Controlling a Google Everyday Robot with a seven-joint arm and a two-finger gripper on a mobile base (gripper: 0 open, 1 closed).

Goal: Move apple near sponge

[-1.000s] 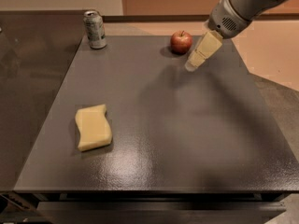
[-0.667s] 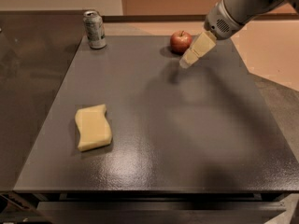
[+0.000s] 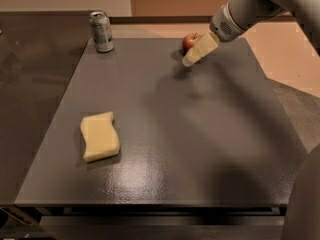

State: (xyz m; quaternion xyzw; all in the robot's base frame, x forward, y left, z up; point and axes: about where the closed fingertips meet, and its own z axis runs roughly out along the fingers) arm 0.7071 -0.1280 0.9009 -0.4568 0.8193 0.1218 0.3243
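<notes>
Camera view, arm (image 3: 250, 9) slanting in from upper right, gripper (image 3: 189, 60) tilted down-left beside apple (image 3: 189, 40), opening unclear

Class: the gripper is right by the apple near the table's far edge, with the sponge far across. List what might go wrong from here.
1. The gripper partly hides the apple, which lies close to the far edge of the table; a nudge could roll it off.
2. The sponge lies at the near left, so the carry is long; a weak hold might drop the round apple midway.
</notes>
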